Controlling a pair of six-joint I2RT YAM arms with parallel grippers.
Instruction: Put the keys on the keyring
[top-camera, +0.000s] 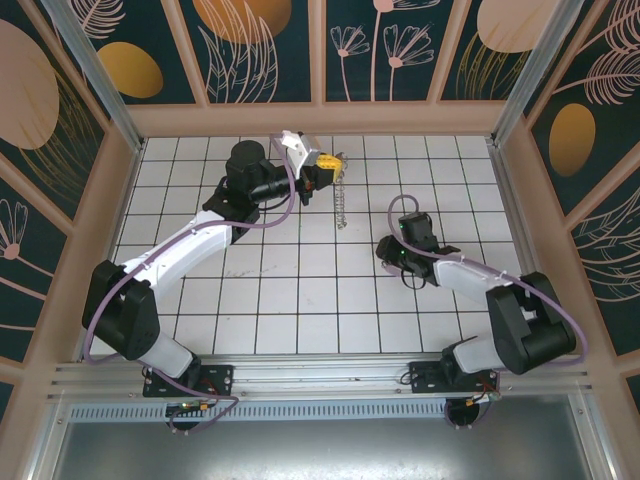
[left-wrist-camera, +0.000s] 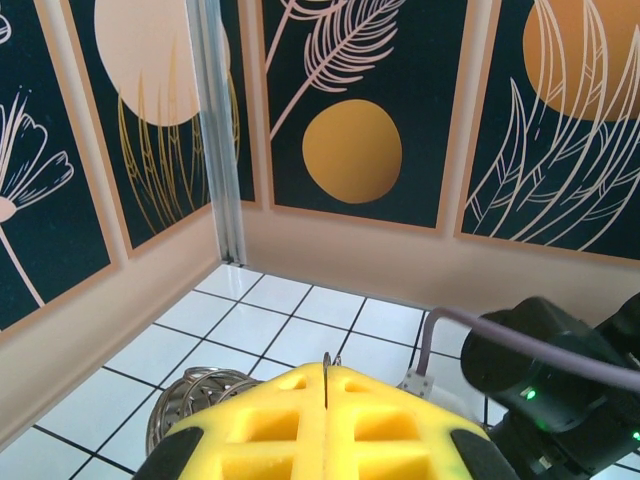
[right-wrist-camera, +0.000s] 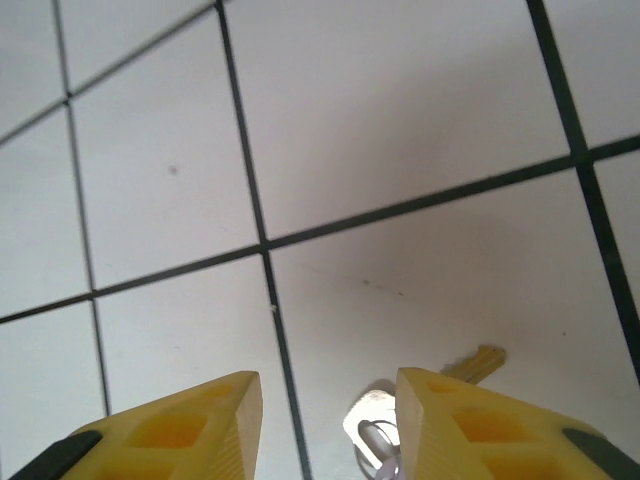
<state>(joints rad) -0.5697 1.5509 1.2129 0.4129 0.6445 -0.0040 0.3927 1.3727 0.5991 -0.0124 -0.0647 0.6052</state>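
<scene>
Seen from above, two arms are reaching over a white tiled floor (top-camera: 300, 300). The left gripper (top-camera: 333, 160) is sitting toward 12 o'clock of the floor. Its yellow jaws are pressed together, pinching the keyring (top-camera: 341, 205), which is hanging from them toward 6 o'clock. In the left wrist view a thin metal edge is showing in the seam between the jaws, and silvery links (left-wrist-camera: 195, 400) are bunching at 8 o'clock.

The right gripper (top-camera: 392, 252) is working low, toward 3 o'clock of the floor. In its wrist view the jaws are standing spread. The key (right-wrist-camera: 400, 415) is lying flat on the floor at 5 o'clock of the frame, hard against the right-hand finger (right-wrist-camera: 480, 425).

The step in hand is probably picking up the key. To do it well, the right gripper should be sliding toward 3 o'clock until the key is sitting midway between the jaws. It should then be lowering until the tips are brushing the floor and closing across the head. A thin, flat key is likely to skid if it is nudged from one side.

That finger and the lower frame edge are hiding part of the key's head. Whether the finger is actually touching it is unclear. The keyring is reading as a thin dangling line, so its full loop and its opening are hard to make out.
</scene>
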